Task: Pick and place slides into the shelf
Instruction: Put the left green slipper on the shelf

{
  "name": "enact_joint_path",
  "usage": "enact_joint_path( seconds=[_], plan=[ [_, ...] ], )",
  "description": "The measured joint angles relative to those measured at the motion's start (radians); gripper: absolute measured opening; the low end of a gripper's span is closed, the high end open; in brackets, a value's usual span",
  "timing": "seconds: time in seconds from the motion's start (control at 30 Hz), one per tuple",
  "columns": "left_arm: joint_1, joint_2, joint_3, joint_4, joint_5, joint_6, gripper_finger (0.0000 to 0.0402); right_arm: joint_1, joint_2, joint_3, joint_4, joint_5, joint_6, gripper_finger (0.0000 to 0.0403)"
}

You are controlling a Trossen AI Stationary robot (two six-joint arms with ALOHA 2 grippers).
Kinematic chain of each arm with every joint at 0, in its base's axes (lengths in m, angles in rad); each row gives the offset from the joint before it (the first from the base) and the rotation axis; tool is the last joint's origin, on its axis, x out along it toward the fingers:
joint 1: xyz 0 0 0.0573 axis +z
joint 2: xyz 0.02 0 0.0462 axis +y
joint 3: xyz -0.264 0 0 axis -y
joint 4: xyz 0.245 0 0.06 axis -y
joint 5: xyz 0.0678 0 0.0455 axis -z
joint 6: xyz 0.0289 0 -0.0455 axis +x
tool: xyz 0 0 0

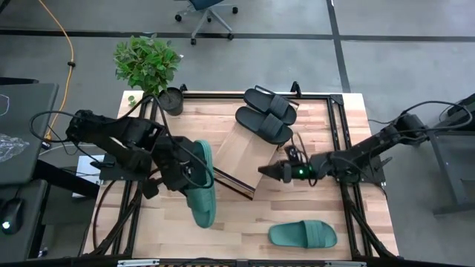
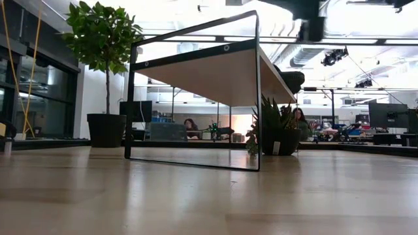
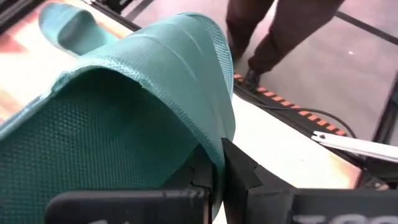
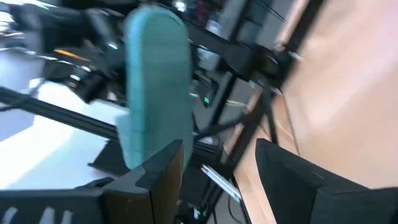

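Holding 1 teal slide (image 1: 200, 182) above the tabletop (image 1: 245, 219), the left end effector (image 1: 180, 172) sits just left of the shelf (image 1: 249, 152), its fingers (image 3: 239, 171) pinching the slide's edge, as the left wrist view shows up close. That slide hangs lengthwise, its toe end pointing toward the front edge of the tabletop. A second teal slide (image 1: 303, 234) lies flat near the front right corner of the tabletop, well apart from the shelf. 2 black slides (image 1: 266, 115) rest side by side at the upper end of the slanted shelf board, touching each other. The right end effector (image 1: 271, 171) hovers at the shelf's lower right corner with its fingers (image 4: 163, 171) spread and nothing between them. A potted plant (image 1: 148, 65) stands at the back left corner of the tabletop. From the low view, the shelf's dark frame and the pale underside of its board fill the middle.
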Motion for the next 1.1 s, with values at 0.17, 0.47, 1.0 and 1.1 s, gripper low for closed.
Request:
enact_joint_path(
  seconds=[0.17,0.47,1.0,1.1],
  plan=[
    [-0.003,0.006,0.000,0.027,0.008,0.025,0.0000,-0.111,0.000,0.000,0.072,-0.135,-0.063,0.0193],
    [0.047,0.023,0.000,0.027,-0.280,-0.110,0.0000,-0.150,0.000,0.000,0.030,-0.193,-0.059,0.0193],
    [0.262,0.023,0.007,0.325,-0.411,-0.252,0.0000,-0.229,-0.014,0.254,-0.381,-0.172,-0.385,0.0193],
    [0.292,0.025,0.042,0.288,-0.418,-0.266,0.0000,-0.227,-0.066,0.309,-0.518,-0.054,-0.431,0.0193]
  ],
)
